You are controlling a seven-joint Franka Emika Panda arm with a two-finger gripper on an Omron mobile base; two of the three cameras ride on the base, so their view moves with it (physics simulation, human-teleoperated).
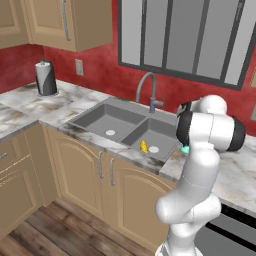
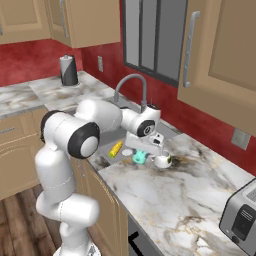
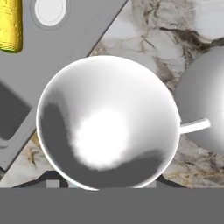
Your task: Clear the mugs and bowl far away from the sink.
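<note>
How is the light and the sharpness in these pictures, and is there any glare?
Hand view: the round white inside of the mug shows a bright glare spot and a dark shadow crescent; its edges are sharp. Left base view: soft, even light, the dark grey two-basin sink slightly blurred. Right base view: the marble counter is evenly lit, without hard shadows.

Arm reaching over the counter edge beside the sink.
The gripper hangs just above a teal mug at the sink's rim, with a white mug just beside it on the marble. A yellow item lies in the basin. A faucet arches behind the arm, a toaster stands at far right, and a dark canister stands far back.
</note>
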